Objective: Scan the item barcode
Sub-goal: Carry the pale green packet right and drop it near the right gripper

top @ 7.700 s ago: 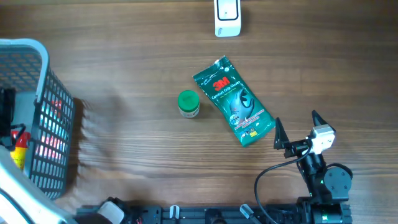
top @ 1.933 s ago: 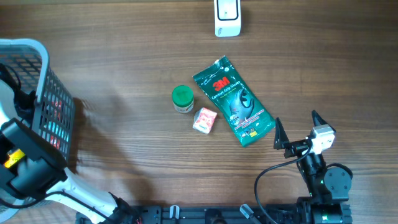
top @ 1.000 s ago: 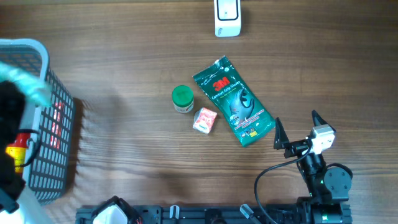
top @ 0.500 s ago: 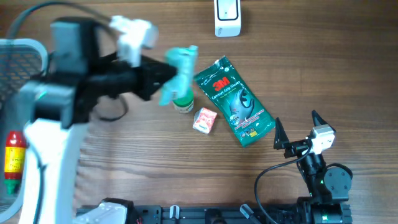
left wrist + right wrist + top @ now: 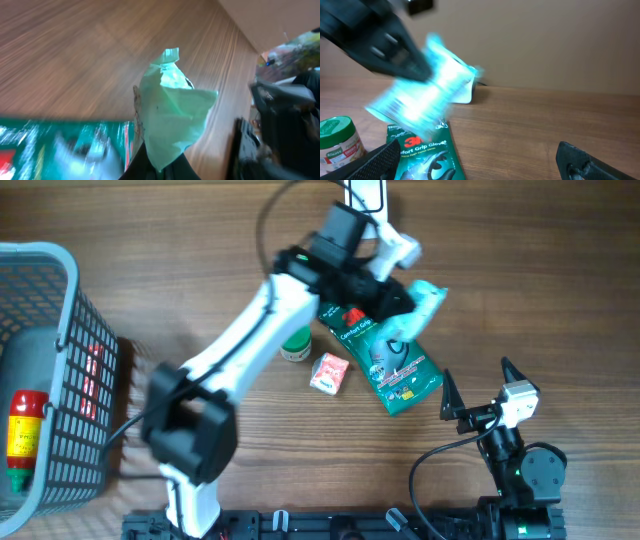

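Pinching a pale mint packet [image 5: 424, 302] by its lower end, the left pincer [image 5: 398, 298] is pressed together on it, holding it up off the bench [image 5: 200, 240]. The packet hangs over the right long edge of the 3M glove pack [image 5: 398, 375], which lies flat just under the pincer. White scanner [image 5: 366, 202] sits just beyond the pincer by the far bench edge, not touching. The left arm crosses its lower part and the frame cuts its top.

Packet is blurred in the right wrist view and the print is unreadable. The left wrist view shows only a crumpled plain face, so I can't tell where the barcode is. Green-lid jar [image 5: 296, 348] is behind the pincer, half under the arm. Small pink-white box [image 5: 329, 373] is beside the jar, near the glove pack's long edge but apart from it.

Right pincer [image 5: 478, 385] is spread wide with nothing between its fingers, held well above the bench toward the near edge. The glove pack's near corner is just off its left finger, not touching. Open bench lies to the right of both pincers.

Wire basket [image 5: 60, 290] is well behind the left pincer at the left bench edge, cut off by the frame. A red-yellow bottle [image 5: 25, 435] is inside, wholly in view.
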